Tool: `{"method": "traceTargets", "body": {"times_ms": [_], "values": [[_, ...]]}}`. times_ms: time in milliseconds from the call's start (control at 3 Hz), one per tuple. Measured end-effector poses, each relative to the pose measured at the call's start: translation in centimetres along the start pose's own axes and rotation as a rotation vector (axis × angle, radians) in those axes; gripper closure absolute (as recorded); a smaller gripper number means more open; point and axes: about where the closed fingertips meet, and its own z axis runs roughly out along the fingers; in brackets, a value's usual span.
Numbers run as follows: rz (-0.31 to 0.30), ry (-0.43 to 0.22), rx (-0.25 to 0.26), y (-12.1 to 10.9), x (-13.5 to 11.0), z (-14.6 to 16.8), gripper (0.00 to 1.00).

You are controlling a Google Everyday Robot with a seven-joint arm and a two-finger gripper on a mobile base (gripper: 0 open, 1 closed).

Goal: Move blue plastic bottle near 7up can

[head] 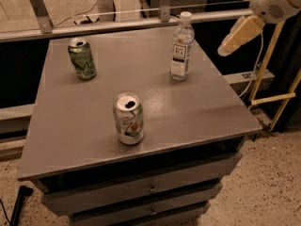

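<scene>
The blue plastic bottle (pixel 181 47) is clear with a white cap and a white label. It stands upright at the back right of the grey table top (pixel 84 126). The 7up can (pixel 128 119), silver-white with a green swirl and an open top, stands upright near the front middle, apart from the bottle. My gripper (pixel 236 35) is a cream-coloured piece under a white arm joint (pixel 273 4). It hangs in the air beyond the table's right edge, to the right of the bottle, at about the height of the bottle's upper half, and touches nothing.
A darker green can (pixel 82 59) stands at the back left of the table. Drawers (pixel 150 188) lie under the top. A rail with metal brackets (pixel 40 11) runs behind the table. A yellow frame (pixel 277 98) stands on the floor to the right.
</scene>
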Motion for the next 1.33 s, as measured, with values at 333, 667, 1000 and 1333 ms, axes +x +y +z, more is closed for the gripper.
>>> {"method": "traceTargets", "body": {"times_ms": [333,667,1000,1333], "values": [[0.117,-0.18,-0.033,-1.8,-0.9,4.9,0.0],[0.117,-0.18,-0.033,-1.8,-0.9,4.9,0.0],[0.168,-0.283,-0.072,-1.2,-3.1,7.6,0.0],[0.236,-0.388,-0.114,-0.3,-5.1,10.5,0.0]]}}
